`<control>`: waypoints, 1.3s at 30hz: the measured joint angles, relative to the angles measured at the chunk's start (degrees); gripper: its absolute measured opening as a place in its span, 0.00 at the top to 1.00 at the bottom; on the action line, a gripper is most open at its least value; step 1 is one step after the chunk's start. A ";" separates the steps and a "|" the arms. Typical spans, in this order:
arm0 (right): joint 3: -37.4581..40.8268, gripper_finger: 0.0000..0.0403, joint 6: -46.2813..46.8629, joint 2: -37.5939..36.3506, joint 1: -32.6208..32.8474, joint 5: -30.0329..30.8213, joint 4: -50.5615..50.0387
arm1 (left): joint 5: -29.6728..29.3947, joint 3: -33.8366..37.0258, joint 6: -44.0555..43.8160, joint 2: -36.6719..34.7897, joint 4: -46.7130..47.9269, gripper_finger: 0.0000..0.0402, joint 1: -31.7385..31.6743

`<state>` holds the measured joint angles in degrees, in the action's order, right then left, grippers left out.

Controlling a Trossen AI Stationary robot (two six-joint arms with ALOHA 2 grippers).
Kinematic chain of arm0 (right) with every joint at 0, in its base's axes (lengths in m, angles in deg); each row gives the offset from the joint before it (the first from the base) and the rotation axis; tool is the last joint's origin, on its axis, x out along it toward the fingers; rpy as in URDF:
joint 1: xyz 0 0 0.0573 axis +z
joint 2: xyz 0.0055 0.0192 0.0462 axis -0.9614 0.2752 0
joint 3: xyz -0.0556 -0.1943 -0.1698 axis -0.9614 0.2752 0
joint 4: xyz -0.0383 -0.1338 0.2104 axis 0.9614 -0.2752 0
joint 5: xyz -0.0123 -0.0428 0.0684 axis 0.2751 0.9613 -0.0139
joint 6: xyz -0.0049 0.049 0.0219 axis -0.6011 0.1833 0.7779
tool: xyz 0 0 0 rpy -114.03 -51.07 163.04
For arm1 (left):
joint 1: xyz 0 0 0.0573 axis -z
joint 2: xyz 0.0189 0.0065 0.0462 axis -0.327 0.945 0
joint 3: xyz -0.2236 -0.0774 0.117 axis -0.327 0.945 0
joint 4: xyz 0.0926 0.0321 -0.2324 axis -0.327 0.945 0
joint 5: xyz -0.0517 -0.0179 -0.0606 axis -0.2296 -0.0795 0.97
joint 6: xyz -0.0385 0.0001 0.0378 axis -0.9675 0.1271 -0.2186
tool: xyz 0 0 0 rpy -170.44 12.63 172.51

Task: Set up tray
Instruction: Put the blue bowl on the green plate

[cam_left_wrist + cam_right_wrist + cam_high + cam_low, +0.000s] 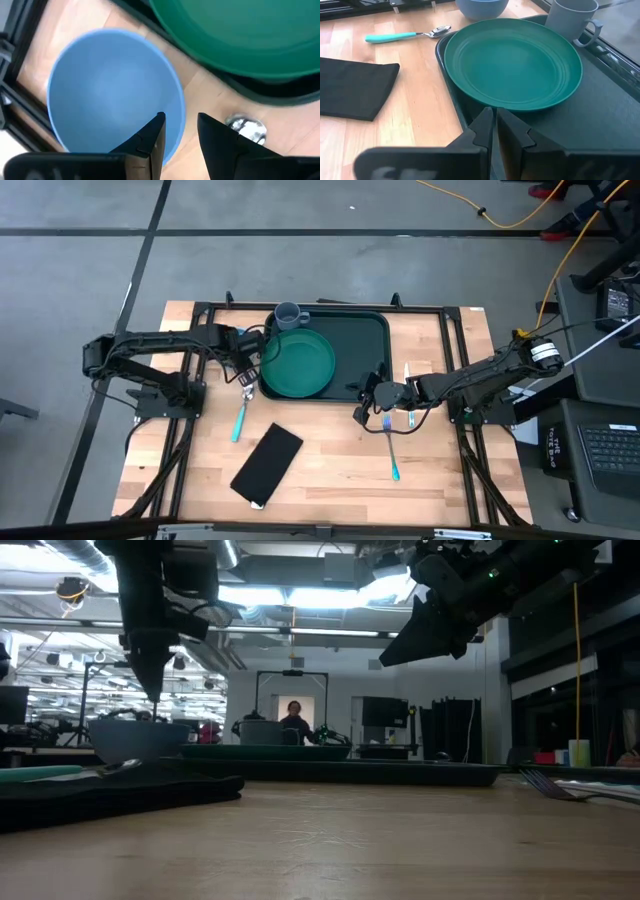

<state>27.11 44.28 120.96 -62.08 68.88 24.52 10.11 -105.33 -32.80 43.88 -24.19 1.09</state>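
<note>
The left gripper (180, 132) hovers over a blue bowl's (112, 90) rim, jaws slightly parted and empty. The right gripper (495, 125), jaws closed on nothing, sits at the near rim of the tray (365, 330), which carries a green plate (512, 62) and grey mug (570, 20).

The right gripper (494, 131), its two dark fingers pressed nearly together, hangs over the near rim of the large dark green plastic tray (600, 125). On the tray sit a round green plate (512, 62) and a grey-blue handled mug (571, 20). On the wooden table (420, 100) lie a teal-handled metal spoon (407, 35), a flat black rectangular cloth (352, 87) and a pale blue bowl (481, 7).
</note>
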 joint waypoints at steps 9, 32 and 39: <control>0.00 0.93 -0.02 0.00 -0.02 0.00 0.02 | 0.46 3.68 3.20 1.64 -0.71 0.74 -1.66; 0.00 0.93 0.00 0.00 0.00 0.00 0.00 | 2.84 4.47 6.37 2.07 -3.71 0.75 -1.69; 0.00 0.93 0.00 0.00 -0.01 0.00 0.00 | 1.85 4.47 6.32 2.07 -4.14 0.75 -1.67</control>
<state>27.11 44.28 120.96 -62.09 68.88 24.52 11.96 -100.86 -26.48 45.95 -28.33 -0.57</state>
